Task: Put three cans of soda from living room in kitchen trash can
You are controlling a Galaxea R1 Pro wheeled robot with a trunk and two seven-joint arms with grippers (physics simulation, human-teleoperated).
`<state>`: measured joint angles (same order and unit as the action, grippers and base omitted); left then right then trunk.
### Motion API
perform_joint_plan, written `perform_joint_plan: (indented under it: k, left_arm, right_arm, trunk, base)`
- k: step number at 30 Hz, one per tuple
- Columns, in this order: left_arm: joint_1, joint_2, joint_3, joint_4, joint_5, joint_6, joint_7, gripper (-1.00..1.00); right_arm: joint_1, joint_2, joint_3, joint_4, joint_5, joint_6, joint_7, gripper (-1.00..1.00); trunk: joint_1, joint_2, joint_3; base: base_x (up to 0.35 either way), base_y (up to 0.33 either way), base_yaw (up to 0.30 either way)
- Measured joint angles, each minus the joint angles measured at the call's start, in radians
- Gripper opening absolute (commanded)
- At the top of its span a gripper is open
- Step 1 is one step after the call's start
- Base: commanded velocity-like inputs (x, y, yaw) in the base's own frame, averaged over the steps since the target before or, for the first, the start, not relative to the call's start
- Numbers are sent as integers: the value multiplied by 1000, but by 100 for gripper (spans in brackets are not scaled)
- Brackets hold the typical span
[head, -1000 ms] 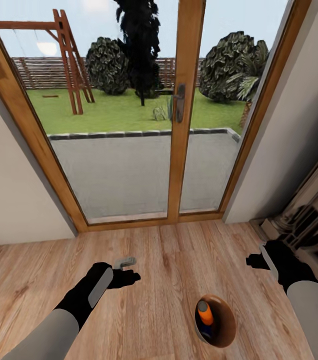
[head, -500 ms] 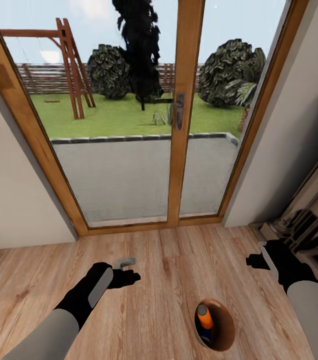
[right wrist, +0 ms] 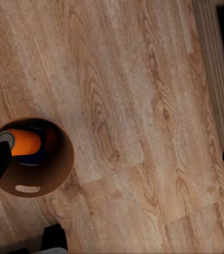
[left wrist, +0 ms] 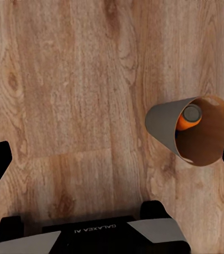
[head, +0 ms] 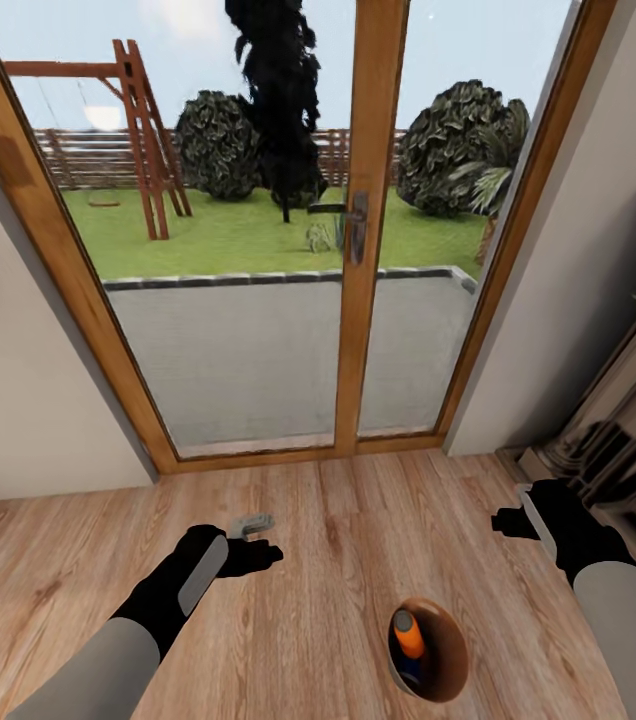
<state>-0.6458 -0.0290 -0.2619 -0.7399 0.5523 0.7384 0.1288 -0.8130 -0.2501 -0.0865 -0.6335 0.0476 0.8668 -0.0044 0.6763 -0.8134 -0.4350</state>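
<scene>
On the wood plank floor [head: 338, 560] before the glazed patio door [head: 358, 230], the trash can [head: 428, 650] stood between the arms, an orange soda can [head: 410, 634] and a dark blue one [right wrist: 38, 153] inside it. Left gripper [head: 258, 553] and right gripper [head: 506, 521] both hung empty, fingers spread apart. Apparently a carrying or searching step; a third can was not visible, so locating it likely came next.

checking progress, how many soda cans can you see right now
2: an orange can and a dark blue can under it, both inside the trash can on the floor. A third may be hidden beneath.
</scene>
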Motion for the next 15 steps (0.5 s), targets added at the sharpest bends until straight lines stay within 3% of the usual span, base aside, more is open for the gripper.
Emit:
perform_joint_plan:
  k: [15]
  left_arm:
    - [0, -2, 0, 0, 0, -4, -1, 100]
  right_arm:
    - [0, 2, 1, 0, 0, 1, -2, 100]
  trunk:
    - [-58, 105, 48]
  base:
    - [0, 0, 0]
